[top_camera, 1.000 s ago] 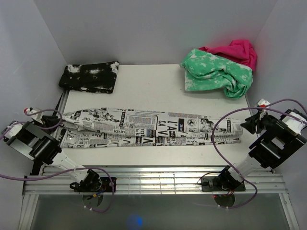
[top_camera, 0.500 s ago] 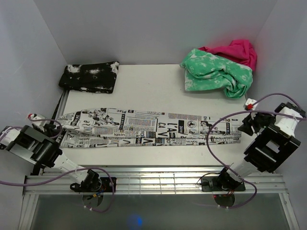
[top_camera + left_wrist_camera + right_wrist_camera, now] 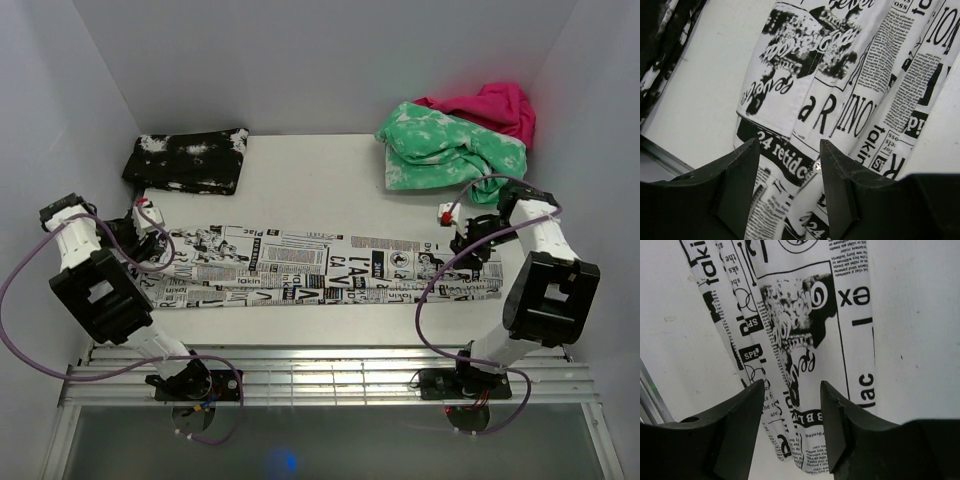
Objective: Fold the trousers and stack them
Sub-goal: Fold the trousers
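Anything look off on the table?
Only the far right corner: a green garment and a pink garment lie crumpled in a heap. The trousers lie flat and straight; the black garment is folded.

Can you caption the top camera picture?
Left gripper and right gripper, both open, above opposite ends of the trousers.

Plain pale walls (image 3: 320,60) are standing beyond the left end effector (image 3: 142,228) and the right end effector (image 3: 468,232) and closing in on their outer sides; a white tabletop (image 3: 310,180) is lying beneath them, ribbed metal rails (image 3: 330,365) running along its near edge, soft even light falling throughout
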Tool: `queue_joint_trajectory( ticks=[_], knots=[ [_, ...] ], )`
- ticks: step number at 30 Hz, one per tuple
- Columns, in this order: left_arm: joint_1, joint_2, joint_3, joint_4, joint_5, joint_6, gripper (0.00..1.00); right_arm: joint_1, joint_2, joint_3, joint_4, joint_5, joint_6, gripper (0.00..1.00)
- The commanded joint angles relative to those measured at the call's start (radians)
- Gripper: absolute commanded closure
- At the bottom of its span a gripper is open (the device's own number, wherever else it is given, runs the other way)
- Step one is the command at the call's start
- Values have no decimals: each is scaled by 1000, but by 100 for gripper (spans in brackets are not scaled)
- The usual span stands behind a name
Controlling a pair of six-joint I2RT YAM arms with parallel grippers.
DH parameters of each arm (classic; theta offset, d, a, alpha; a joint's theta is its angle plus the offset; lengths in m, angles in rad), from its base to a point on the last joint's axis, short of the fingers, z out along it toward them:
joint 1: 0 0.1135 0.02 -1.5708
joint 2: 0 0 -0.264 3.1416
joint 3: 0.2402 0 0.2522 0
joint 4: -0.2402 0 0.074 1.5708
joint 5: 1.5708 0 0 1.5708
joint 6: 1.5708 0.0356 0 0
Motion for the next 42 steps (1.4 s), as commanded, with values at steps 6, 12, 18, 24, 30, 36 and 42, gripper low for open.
queue_joint_trajectory(
  ticks=[6, 12, 18, 24, 30, 36, 42],
  knots=[
    [-124, 115, 157, -32, -163, -136, 36, 259, 49, 16, 90, 119, 257, 45],
    [-166, 152, 128, -31, -258, -166, 36, 449, 73, -36, 189, 200, 343, 48],
    [-169, 152, 101, 9, -292, -166, 37, 491, 101, -59, 269, 251, 358, 49],
    [-181, 141, 29, 12, -352, -109, 37, 509, 96, -119, 288, 274, 329, 52],
    [-187, 138, -14, 11, -370, -92, 44, 514, 73, -165, 295, 278, 297, 63],
    [-189, 100, -18, -3, -357, -80, 91, 512, 50, -138, 272, 260, 291, 92],
    [-175, -12, -33, 20, -292, -84, 100, 495, -36, -128, 260, 271, 285, 92]
  ],
)
